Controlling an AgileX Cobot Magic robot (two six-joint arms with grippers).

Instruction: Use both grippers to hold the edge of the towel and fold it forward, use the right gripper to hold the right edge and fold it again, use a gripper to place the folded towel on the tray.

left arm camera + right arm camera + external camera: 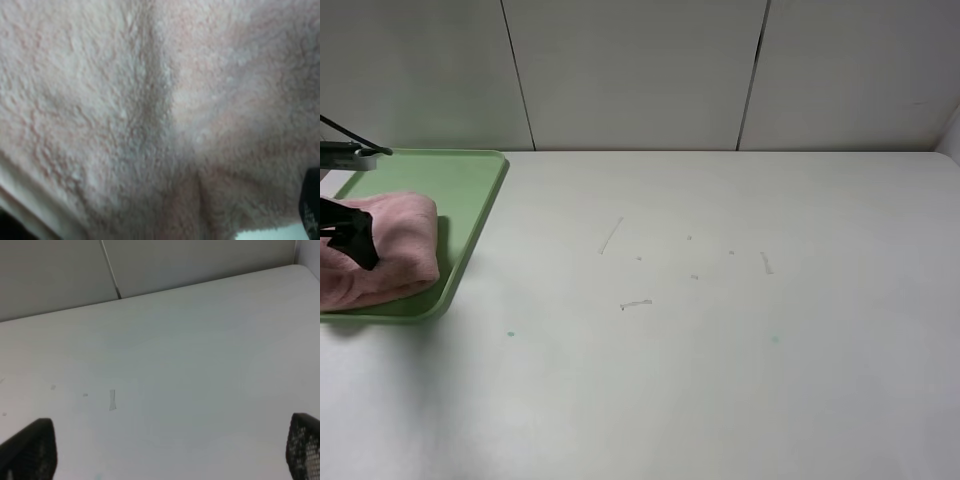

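The towel [382, 245] lies folded into a thick pink bundle on the tray [470, 185], which sits at the far left corner of the desk [720, 330]; the bundle covers the tray's near half and runs off the left of the high view, so how far it overhangs the tray's left rim cannot be seen. The left gripper [355, 238] hangs just over the towel, one black finger showing against the pink, and its own camera is filled with fluffy terry, a crease running down the middle and a sliver of pale desk at one corner. Its jaws seem to stand apart with nothing pinched between them, though the view is too close to be certain. The right gripper [165, 460] is spread wide over bare desk, well apart from the tray, holding nothing. By the look of things the folding and the placing are done. The towel looks light, soft and limp: it will sag and unfold if lifted by a single layer, and the pile gives good friction, so slipping is unlikely. If it needs squaring up, the best hold would be across the stacked layers at the folded edge, pinching the whole thickness at once.
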